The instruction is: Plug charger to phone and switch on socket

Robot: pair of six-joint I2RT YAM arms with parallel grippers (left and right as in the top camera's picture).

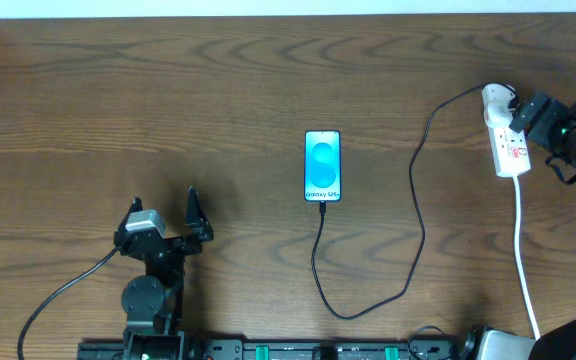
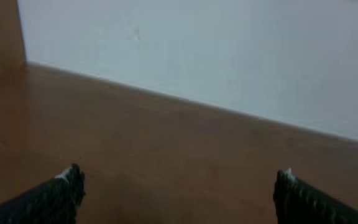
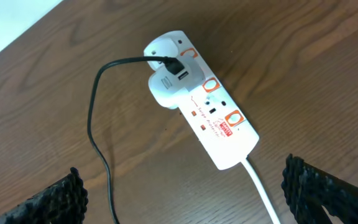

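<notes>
Two pairs of fingers, both spread wide, neither holding anything. Right gripper (image 3: 182,180) hangs well above the socket (image 3: 211,118), which lies at the far right of the table (image 1: 218,90), its white cord (image 1: 521,250) trailing toward the near edge. The charger (image 1: 420,215) leaves a white adapter (image 3: 166,88) on the socket, loops across the wood and meets the bottom edge of the phone (image 1: 323,166), whose screen glows blue mid-table. Left gripper (image 1: 164,208) sits well apart at the near left.
</notes>
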